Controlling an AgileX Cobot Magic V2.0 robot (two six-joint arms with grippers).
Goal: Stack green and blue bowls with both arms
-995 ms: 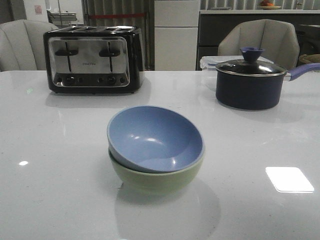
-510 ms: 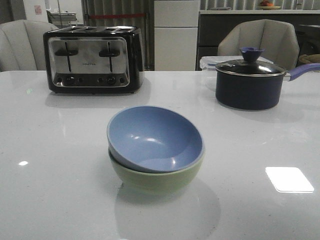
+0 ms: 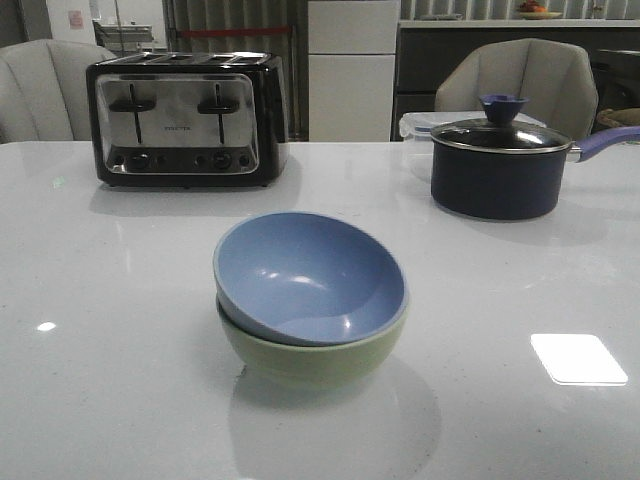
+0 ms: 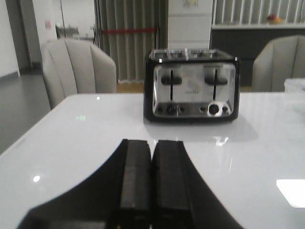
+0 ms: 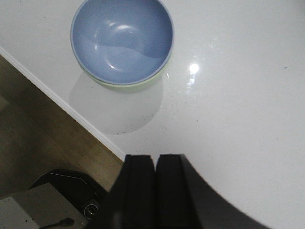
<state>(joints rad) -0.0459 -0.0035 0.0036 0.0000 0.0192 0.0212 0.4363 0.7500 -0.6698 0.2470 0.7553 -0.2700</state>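
The dusty blue bowl (image 3: 305,275) sits nested and a little tilted inside the pale green bowl (image 3: 300,362) near the middle of the white table (image 3: 100,400). Neither arm shows in the front view. In the right wrist view the blue bowl (image 5: 121,39) lies ahead of my right gripper (image 5: 155,157), with a sliver of the green bowl (image 5: 128,86) under it; the gripper is shut, empty and well apart from the bowls. My left gripper (image 4: 152,142) is shut and empty over the table, facing the toaster; no bowl shows in its view.
A black and chrome toaster (image 3: 185,118) stands at the back left, also in the left wrist view (image 4: 192,83). A dark navy lidded pot (image 3: 497,165) with a purple-blue handle stands back right, a clear container behind it. The table's edge (image 5: 57,98) and wooden floor lie beside the bowls.
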